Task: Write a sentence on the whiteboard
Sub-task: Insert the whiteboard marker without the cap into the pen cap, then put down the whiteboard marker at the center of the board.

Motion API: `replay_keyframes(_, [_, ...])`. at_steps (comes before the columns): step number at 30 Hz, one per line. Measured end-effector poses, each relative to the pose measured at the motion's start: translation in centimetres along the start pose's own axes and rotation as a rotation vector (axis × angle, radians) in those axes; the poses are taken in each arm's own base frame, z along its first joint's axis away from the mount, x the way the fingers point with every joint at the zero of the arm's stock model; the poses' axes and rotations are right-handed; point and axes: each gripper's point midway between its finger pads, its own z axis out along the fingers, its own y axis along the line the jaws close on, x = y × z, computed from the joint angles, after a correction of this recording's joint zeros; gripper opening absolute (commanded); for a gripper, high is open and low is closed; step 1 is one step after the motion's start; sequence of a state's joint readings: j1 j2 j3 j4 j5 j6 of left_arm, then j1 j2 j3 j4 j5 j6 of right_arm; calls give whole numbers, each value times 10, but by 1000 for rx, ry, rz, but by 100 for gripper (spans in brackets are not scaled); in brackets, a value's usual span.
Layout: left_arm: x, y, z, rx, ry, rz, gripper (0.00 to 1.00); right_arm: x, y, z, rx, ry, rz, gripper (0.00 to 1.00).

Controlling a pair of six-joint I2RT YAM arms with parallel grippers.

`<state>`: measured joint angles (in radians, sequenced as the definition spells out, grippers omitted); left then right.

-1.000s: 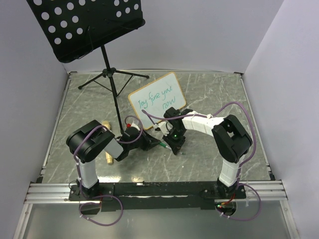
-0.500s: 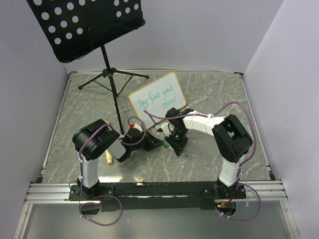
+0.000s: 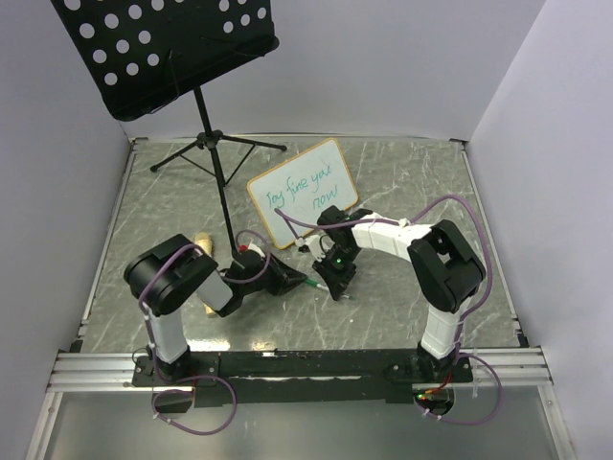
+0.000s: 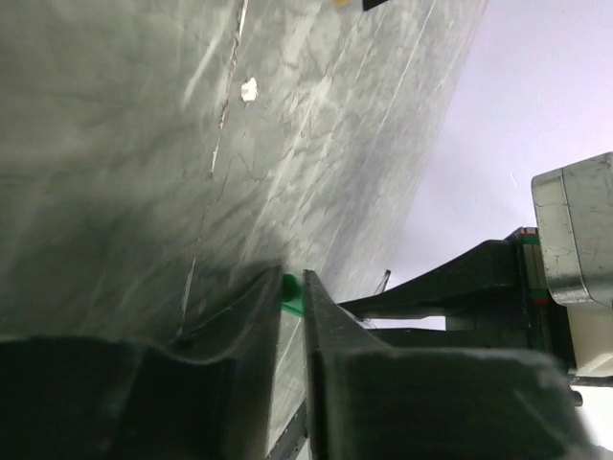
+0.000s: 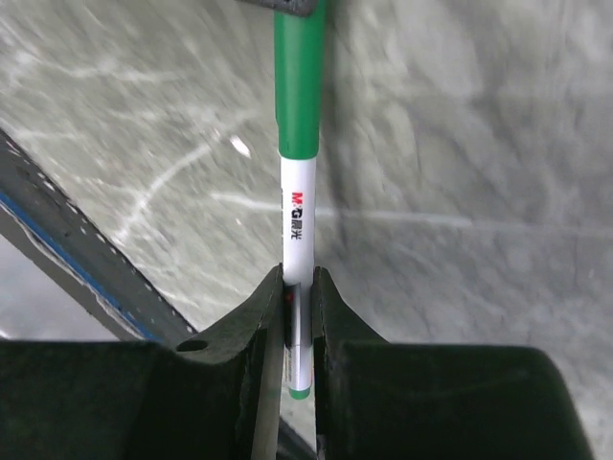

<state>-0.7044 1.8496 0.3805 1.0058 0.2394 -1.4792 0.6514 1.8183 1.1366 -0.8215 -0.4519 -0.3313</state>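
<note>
Whiteboard (image 3: pixel 305 192), tan-framed with teal script; left gripper (image 4: pixel 293 295) and right gripper (image 5: pixel 299 287) both clamp green marker (image 5: pixel 298 206).

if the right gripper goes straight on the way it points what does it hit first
Most likely the table top; the right gripper points mostly down, close above it.

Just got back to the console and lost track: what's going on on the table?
The right gripper is shut on the white barrel of a white-and-green marker pen. The left gripper pinches its green end, so both arms meet at the pen. Behind them, the small white whiteboard with a tan wooden frame already carries green handwriting. This may be capping; I cannot be sure.
</note>
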Motion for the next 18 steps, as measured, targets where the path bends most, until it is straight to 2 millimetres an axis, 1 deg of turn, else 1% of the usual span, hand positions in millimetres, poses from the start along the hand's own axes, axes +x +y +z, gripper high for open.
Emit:
replay_keyframes(2, [-4, -2, -4, -7, -8, 2, 33, -6, 0, 1, -5, -23, -13, 0])
replay_keyframes(6, [-11, -2, -9, -26, -18, 5, 37, -14, 0, 2, -10, -57, -30, 0])
replay_keyframes(10, [-14, -3, -11, -25, -21, 0, 41, -18, 0, 3, -13, -73, -39, 0])
replay_keyframes(11, [-14, -3, -12, -24, -23, -2, 44, -18, 0, 4, -17, -77, -42, 0])
replay_keyframes(12, [-13, -3, -14, -22, -19, -3, 46, -19, 0, 5, -22, -86, -47, 0])
replay_keyframes(14, [-7, -1, -21, -22, 5, -6, 50, -30, -3, 6, -19, -134, -65, 0])
replay_keyframes(16, [-3, 0, -26, -23, 14, -3, 53, -40, -7, 1, -14, -181, -77, 0])
replay_keyframes(18, [-2, -1, -31, -29, 14, 7, 56, -47, -13, -7, -10, -234, -77, 0])
